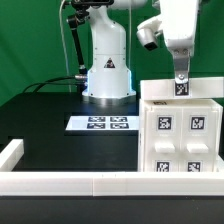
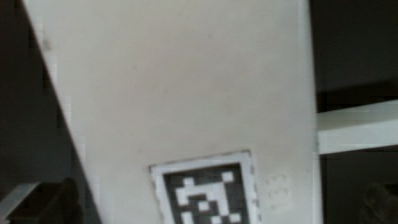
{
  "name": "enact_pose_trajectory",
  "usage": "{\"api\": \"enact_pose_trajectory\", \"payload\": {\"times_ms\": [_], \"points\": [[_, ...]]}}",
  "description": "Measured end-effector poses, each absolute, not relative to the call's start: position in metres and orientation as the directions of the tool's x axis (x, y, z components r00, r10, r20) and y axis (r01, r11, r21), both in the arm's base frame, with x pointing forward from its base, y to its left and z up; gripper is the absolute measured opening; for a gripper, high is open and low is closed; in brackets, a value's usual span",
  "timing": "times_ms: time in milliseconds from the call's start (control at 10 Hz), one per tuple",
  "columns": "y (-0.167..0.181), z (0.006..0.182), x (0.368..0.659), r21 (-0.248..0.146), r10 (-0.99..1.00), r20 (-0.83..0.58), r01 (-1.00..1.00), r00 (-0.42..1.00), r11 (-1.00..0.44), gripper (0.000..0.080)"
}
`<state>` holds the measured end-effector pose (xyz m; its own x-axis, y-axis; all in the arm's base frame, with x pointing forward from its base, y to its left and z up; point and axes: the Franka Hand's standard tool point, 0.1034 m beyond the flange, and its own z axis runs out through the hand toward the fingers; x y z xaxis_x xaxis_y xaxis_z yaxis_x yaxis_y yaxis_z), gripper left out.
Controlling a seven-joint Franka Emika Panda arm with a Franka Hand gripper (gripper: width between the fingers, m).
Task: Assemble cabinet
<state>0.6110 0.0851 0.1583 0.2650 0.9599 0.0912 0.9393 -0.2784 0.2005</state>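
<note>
The cabinet's white parts [image 1: 180,130] stand grouped at the exterior view's right, their front faces carrying several black-and-white tags. My gripper [image 1: 181,80] hangs straight down over the back top edge of this group. Its fingers reach down to a long tagged white panel [image 1: 181,88] there. In the wrist view a long white panel [image 2: 178,100] with one tag [image 2: 217,190] fills most of the picture, very close to the camera. The jaws stand wide, with only dark slivers of the fingers at the picture's sides. No grip on the panel shows.
The marker board [image 1: 103,123] lies flat on the black table in front of the arm's white base [image 1: 107,70]. Plain white border rails run along the front [image 1: 100,182] and the exterior view's left [image 1: 10,155]. A black cable loops behind the base.
</note>
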Motion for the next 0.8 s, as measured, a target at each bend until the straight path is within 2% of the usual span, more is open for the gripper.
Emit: {"api": "enact_pose_trajectory", "payload": {"times_ms": [200,300,400,500,800], "points": [[0.0850,0.1540,0.6102,0.194,0.957,0.092,0.937,0.276,-0.289,0.0772],[0.0844,0.1543,0.6104,0.194,0.956,0.092,0.937,0.277,-0.290,0.0642],[0.0841,0.1538,0.6101,0.193,0.956,0.091,0.937,0.278,-0.291,0.0642],[0.0838,0.1538,0.6101,0.193,0.956,0.091,0.937,0.278,-0.291,0.0557],[0.0835,0.1537,0.6100,0.191,0.951,0.095,0.932,0.296,-0.309,0.0557]]}}
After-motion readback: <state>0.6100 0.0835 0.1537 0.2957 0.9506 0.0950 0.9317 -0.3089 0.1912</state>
